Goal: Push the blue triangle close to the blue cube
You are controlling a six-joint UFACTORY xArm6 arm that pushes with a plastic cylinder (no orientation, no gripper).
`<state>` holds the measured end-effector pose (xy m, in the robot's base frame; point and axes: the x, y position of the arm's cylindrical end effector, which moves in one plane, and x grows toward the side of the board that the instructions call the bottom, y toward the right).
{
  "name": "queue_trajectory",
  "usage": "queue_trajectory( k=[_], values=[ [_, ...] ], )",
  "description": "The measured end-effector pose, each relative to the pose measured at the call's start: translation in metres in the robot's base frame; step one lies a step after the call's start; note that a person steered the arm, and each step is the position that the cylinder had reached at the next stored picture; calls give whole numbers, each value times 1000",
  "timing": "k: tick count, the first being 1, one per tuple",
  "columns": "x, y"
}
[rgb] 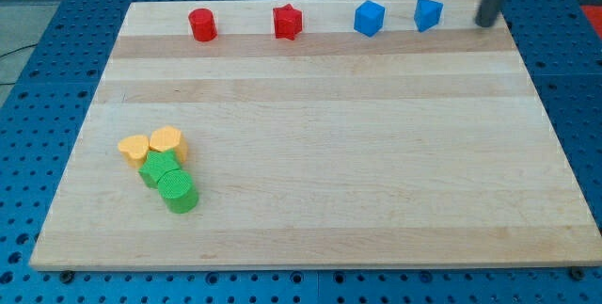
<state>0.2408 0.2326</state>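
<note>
We see the blue triangle (428, 14) near the view's top right, a small solid-blue wedge with sharp edges, sitting on the wooden board (329, 153). The blue cube (370, 18) lies just to its left in the view, near but apart, a bare strip of wood between them.

Our rod comes down from the view's top right corner, and its upper part is cut off by the frame. My tip (485, 23) rests near the board's top right edge, to the view's right of the blue triangle and apart from it. It carries nothing and touches no block.

Further to the view's left along the same top row stand a red star (287, 22) and a red cylinder (202, 24), well apart from each other. At the view's lower left four blocks crowd together: a yellow block (134, 147) and a second yellow block (167, 141), whose exact shapes are hard to make out, with a green block (158, 168) partly hidden behind a green cylinder (178, 192).

The board is pale, striped-grain wood; it lies on a blue perforated table (56, 50). The blocks look matte and smooth.
</note>
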Motion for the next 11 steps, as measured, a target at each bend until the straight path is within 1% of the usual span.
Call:
queue_trajectory(
  k=[1, 2, 3, 4, 5, 6, 7, 8, 9, 10, 11],
  values=[
    [-42, -79],
    [-27, -105],
    [-37, -9],
    [-19, 13],
    [-10, -78],
    [29, -79],
    [39, -34],
    [60, -31],
    [46, -72],
    [11, -119],
    [-15, -133]
  ],
)
